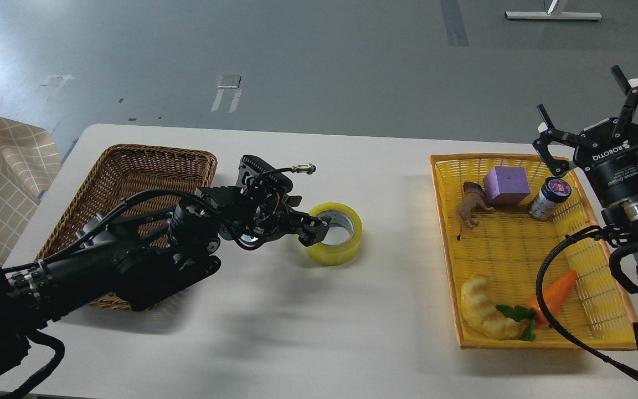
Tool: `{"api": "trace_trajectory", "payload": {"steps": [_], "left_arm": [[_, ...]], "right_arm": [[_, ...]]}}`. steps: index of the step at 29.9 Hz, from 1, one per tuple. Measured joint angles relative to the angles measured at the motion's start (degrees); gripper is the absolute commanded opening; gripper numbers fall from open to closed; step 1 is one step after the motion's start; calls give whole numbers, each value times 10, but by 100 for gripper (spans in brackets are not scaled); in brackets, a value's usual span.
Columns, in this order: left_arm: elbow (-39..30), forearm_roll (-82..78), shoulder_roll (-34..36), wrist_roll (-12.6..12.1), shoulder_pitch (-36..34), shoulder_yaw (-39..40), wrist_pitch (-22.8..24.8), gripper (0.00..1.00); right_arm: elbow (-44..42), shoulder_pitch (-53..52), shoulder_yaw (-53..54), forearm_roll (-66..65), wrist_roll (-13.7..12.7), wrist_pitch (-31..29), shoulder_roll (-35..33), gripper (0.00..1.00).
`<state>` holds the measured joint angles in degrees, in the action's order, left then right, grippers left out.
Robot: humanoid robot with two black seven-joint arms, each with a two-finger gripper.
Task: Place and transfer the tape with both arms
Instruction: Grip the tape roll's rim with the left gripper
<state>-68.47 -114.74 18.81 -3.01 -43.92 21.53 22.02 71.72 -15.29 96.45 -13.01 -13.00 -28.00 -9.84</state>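
The tape point(342, 243), a yellow roll with a grey-white core, lies flat on the white table point(319, 321) near its middle. My left gripper point(315, 229) reaches in from the left and sits at the roll's left wall. One finger is at the core's rim and the other is outside the roll. The fingers are dark and overlap, so I cannot tell whether they pinch the wall. My right gripper point(580, 93) is raised at the far right beside the yellow basket, wide open and empty.
A brown wicker basket point(130, 166) stands at the left, partly under my left arm. A yellow basket point(518, 244) at the right holds a purple block point(506, 185), a toy dog, a small jar, a croissant toy point(485, 307) and a carrot.
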Motion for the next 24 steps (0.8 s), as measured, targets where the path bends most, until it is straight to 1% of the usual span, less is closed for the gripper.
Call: {"api": "trace_trajectory", "payload": {"steps": [6, 9, 12, 13, 24], "left_arm": [[5, 1, -15, 0, 0, -1, 2, 56], [15, 1, -20, 0, 0, -1, 3, 49], [22, 1, -23, 0, 0, -1, 3, 49], [23, 1, -23, -1, 0, -1, 2, 47], [30, 2, -24, 1, 3, 0, 2, 46]], "right_arm": [[0, 0, 0, 0, 0, 0, 1, 100], [0, 0, 0, 0, 0, 0, 1, 100], [0, 1, 0, 0, 0, 0, 1, 100], [0, 1, 0, 0, 0, 0, 1, 100], [0, 1, 0, 0, 0, 0, 1, 100]]}}
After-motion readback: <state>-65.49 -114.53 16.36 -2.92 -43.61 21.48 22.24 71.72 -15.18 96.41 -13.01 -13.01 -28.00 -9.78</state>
